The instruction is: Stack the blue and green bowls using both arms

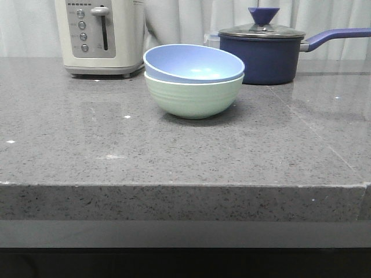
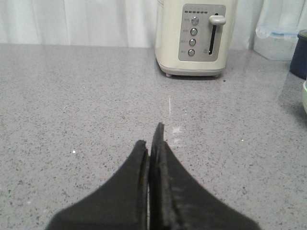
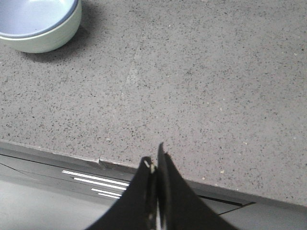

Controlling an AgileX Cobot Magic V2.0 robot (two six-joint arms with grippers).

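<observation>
Sitting in green bowl (image 1: 194, 98): blue bowl (image 1: 193, 63), no legible labels.

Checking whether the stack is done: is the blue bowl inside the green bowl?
Yes. The blue bowl sits nested upright in the green bowl, its rim just above the green rim.

No words or numbers can be read here. The toaster (image 2: 196, 36) has tiny marks beside its buttons (image 2: 194, 36) — they are too small and blurry to make out.
</observation>
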